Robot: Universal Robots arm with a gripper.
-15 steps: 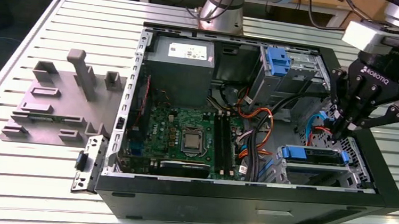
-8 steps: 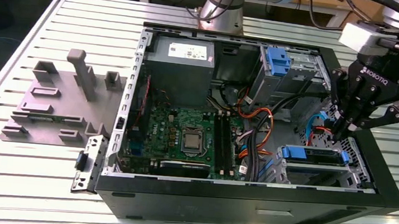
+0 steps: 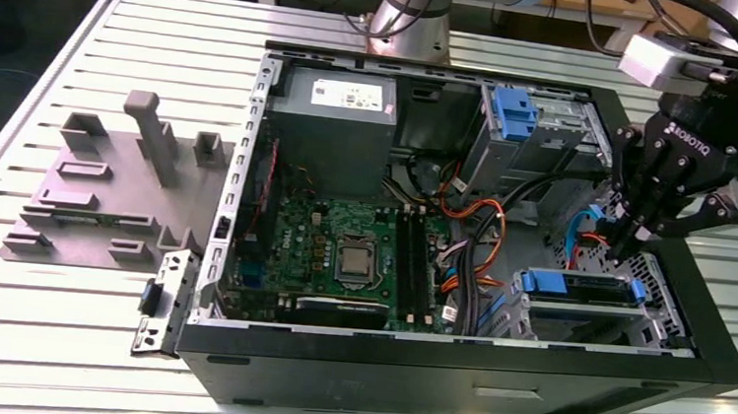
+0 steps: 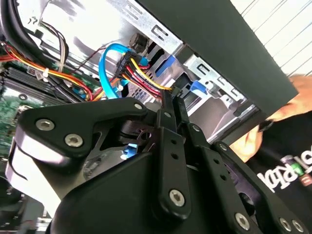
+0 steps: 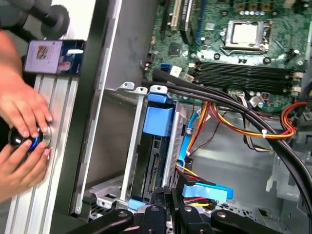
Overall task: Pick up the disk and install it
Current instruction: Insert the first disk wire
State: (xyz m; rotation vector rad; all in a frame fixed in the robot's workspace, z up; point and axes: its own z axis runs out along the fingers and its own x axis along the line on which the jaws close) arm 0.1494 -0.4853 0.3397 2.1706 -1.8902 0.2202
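Note:
The disk (image 3: 582,286) stands on edge in the drive cage at the near corner of the open computer case (image 3: 463,353), on the exterior view's right. Its blue rails frame it. In the first wrist view the disk (image 5: 152,163) sits between the cage's metal walls with a blue rail (image 5: 159,116) across its end. My gripper (image 3: 625,249) hangs just above the cage, fingers nearly closed, most likely on something thin. In the second wrist view the fingertips (image 4: 168,100) are beside a black plug with coloured wires (image 4: 141,73).
The motherboard (image 3: 339,249) fills the case floor, with a grey power supply (image 3: 334,115) at the back. Orange, yellow and blue cables (image 3: 472,245) run past the cage. A grey fixture (image 3: 107,181) stands on the table. A person's hands (image 5: 24,131) rest outside the case wall.

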